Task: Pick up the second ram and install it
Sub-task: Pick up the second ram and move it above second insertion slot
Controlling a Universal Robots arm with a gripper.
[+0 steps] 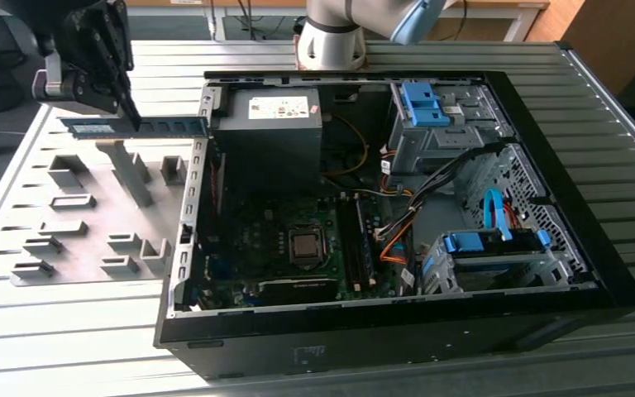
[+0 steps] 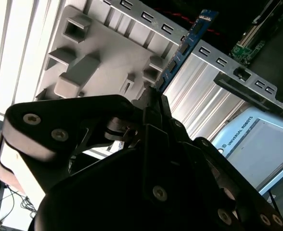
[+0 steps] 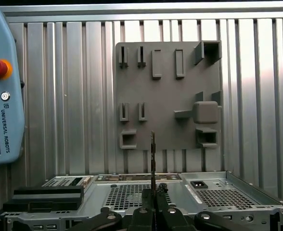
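The second ram (image 1: 169, 126) is a thin blue-green stick with black chips, held level in the air above the grey fixture plate (image 1: 97, 219), at the exterior view's left of the open computer case. My gripper (image 1: 130, 112) is shut on it from above, near the stick's middle. In the second wrist view the ram (image 2: 185, 48) runs out from between the black fingers (image 2: 153, 98) toward the case edge. The first wrist view shows the ram (image 3: 152, 154) edge-on, as a thin line rising from the gripper (image 3: 154, 192). The long black motherboard slots (image 1: 350, 240) lie inside the case.
The black case (image 1: 582, 273) lies open on a ribbed metal table (image 1: 53, 339), with a power supply (image 1: 274, 124), blue drive cages (image 1: 428, 103) and orange cables (image 1: 395, 248) inside. Grey fixture blocks (image 1: 69, 169) stand on the plate. A teach pendant (image 3: 2, 86) lies beside it.
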